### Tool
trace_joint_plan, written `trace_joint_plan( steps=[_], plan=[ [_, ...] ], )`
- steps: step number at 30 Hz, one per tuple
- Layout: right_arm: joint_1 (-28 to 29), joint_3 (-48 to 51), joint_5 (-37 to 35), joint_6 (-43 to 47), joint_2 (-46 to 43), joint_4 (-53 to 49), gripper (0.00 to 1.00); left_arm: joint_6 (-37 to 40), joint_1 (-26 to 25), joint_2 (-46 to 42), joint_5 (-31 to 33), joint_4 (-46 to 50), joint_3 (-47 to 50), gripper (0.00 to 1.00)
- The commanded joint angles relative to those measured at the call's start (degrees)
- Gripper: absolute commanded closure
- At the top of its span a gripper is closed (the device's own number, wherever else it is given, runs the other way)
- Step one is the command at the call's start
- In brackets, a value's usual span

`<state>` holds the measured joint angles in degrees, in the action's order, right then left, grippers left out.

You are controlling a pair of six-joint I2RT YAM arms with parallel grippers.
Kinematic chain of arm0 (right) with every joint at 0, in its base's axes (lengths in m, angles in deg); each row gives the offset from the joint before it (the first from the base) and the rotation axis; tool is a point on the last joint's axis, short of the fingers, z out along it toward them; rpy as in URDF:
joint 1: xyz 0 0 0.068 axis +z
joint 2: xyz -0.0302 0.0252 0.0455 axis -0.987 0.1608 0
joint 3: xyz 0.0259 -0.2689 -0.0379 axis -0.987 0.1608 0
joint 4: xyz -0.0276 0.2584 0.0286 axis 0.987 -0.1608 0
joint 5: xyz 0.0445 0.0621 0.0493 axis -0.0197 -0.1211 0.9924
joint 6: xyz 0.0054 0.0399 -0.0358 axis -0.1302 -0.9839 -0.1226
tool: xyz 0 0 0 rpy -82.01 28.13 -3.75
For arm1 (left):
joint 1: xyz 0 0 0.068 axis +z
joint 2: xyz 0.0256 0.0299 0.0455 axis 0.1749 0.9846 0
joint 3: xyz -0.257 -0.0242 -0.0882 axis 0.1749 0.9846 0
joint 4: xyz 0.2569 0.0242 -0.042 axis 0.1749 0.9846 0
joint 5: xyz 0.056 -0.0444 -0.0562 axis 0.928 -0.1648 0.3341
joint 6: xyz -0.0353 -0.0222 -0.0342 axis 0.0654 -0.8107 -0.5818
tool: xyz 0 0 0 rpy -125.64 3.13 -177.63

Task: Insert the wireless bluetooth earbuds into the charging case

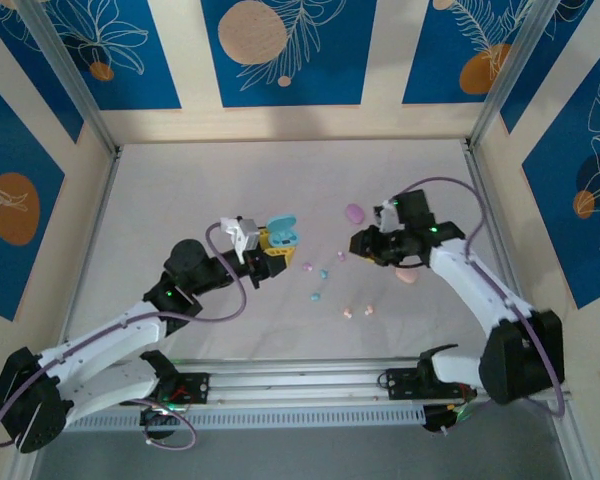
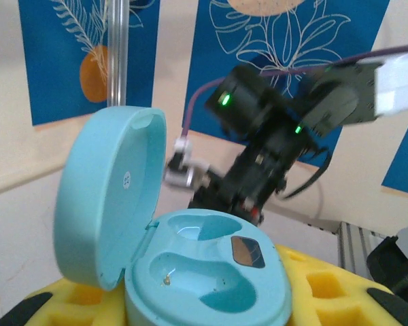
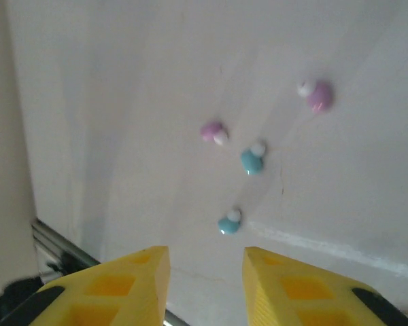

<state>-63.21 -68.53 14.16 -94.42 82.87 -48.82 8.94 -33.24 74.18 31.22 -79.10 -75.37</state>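
Observation:
My left gripper (image 1: 272,243) is shut on a light blue charging case (image 2: 211,278), held up off the table with its lid (image 2: 109,197) swung open toward the back. Both wells in the case are empty. My right gripper (image 3: 205,272) is open, nothing between its yellow fingers (image 3: 132,282), and hovers over the table to the right of the case. Below it lie two light blue earbuds (image 3: 228,223) (image 3: 252,159) and two lilac ones (image 3: 213,132) (image 3: 318,95). From above, a pink pair (image 1: 356,311) lies nearer the front.
A closed lilac case (image 1: 354,212) sits behind the right gripper, and a pink case (image 1: 408,276) lies partly under the right arm. The white table runs to walls at the back and sides, with a metal rail (image 1: 300,385) along the near edge.

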Motion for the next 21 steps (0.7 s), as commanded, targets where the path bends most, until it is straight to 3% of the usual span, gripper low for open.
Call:
trace_joint_plan(
  steps=[1,8,21],
  plan=[
    [5.1,-3.9,-3.6,1.5,6.5,-3.1,0.66,1.1,-0.3,-2.1,1.5,1.2,-0.6,0.66],
    [11.6,-9.4,-10.8,3.4,18.4,-4.9,0.67,2.2,-0.3,-5.6,2.4,4.7,-1.4,0.66],
    [17.9,-10.7,-8.6,2.4,24.4,-5.3,0.62,4.4,-0.3,-9.2,4.2,8.6,-2.6,0.66]
  ],
)
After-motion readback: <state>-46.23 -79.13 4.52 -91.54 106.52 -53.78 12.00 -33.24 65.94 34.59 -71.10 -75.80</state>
